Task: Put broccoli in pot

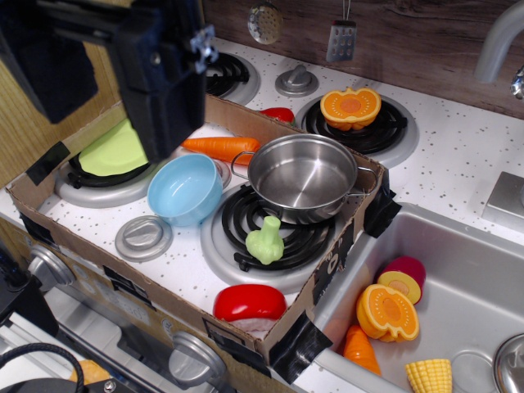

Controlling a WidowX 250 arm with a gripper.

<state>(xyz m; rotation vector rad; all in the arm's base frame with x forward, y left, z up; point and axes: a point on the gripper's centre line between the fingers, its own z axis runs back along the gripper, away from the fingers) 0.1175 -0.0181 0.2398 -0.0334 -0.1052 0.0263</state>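
The pale green broccoli [264, 241] lies on the front right burner, just in front of the pot and apart from it. The shiny steel pot [303, 178] stands upright and empty at the back of that burner, against the cardboard wall. My gripper [164, 123] is a dark, blurred block at the upper left, raised above the lime-green plate and well to the left of the broccoli and pot. Its fingers are not clear enough to tell whether they are open or shut. It seems to hold nothing.
A light-blue bowl [187, 190] sits left of the pot, a carrot [221, 147] behind it, a lime-green plate [115, 151] on the left burner. A red toy [250, 304] lies at the front. A cardboard wall [327, 270] rings the stove. The sink [475, 278] at right holds several toy foods.
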